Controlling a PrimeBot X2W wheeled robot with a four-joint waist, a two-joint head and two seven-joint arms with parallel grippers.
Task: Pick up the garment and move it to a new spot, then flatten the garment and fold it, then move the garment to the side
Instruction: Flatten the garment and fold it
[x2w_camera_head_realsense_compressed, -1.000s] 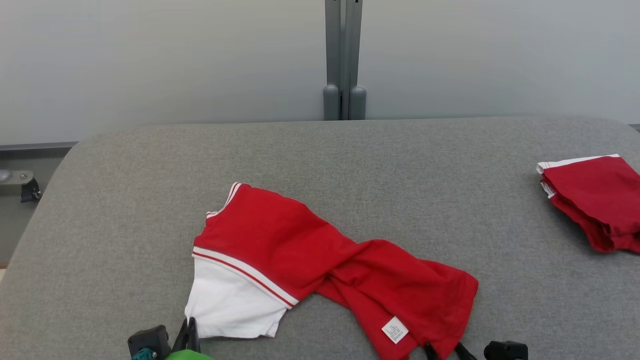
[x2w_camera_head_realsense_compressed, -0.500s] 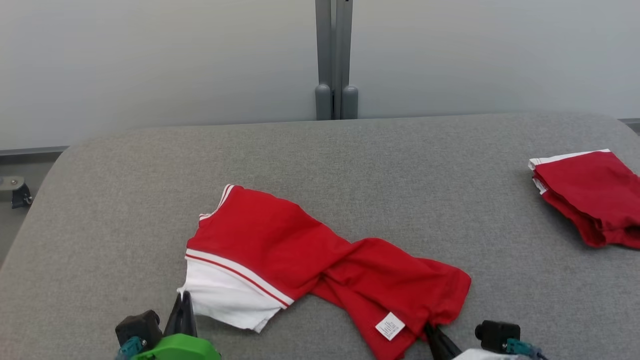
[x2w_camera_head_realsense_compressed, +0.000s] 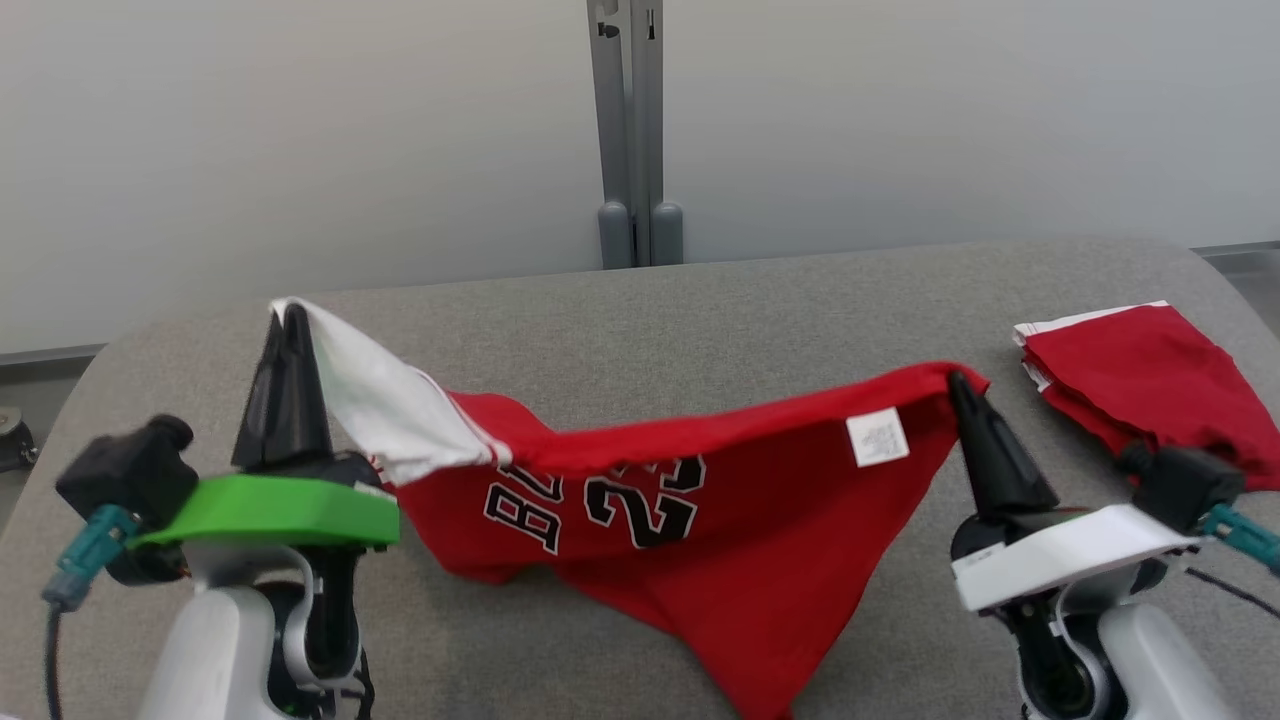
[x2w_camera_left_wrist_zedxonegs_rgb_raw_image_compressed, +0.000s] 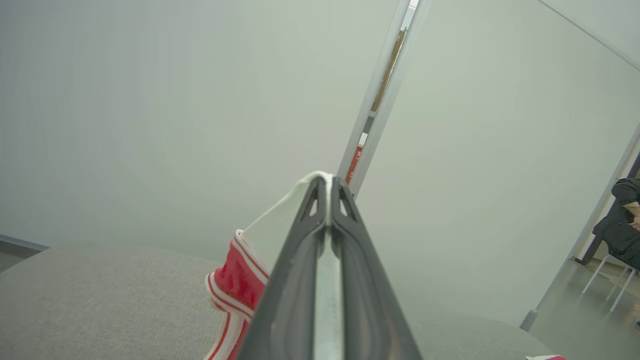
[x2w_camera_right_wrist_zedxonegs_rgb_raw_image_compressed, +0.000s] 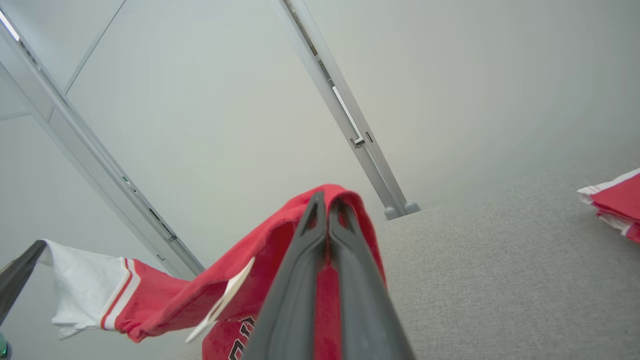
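Centre frame: red-and-white jersey (x2w_camera_head_realsense_compressed: 700, 470) strung between left tool (x2w_camera_head_realsense_compressed: 290, 315) and right tool (x2w_camera_head_realsense_compressed: 960, 385), both clenched on corners, sagging onto grey fabric surface (x2w_camera_head_realsense_compressed: 760, 300). Right edge: folded red garment (x2w_camera_head_realsense_compressed: 1140, 380). Left wrist view, right edge: seated person (x2w_camera_left_wrist_zedxonegs_rgb_raw_image_compressed: 622, 220).

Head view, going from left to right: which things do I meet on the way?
Left hand → red shirt hanging between the two → right hand → folded red clothes.

One jersey (x2w_camera_head_realsense_compressed: 700, 500), one folded red pile (x2w_camera_head_realsense_compressed: 1140, 370), two end effectors (x2w_camera_head_realsense_compressed: 290, 312) (x2w_camera_head_realsense_compressed: 957, 380).
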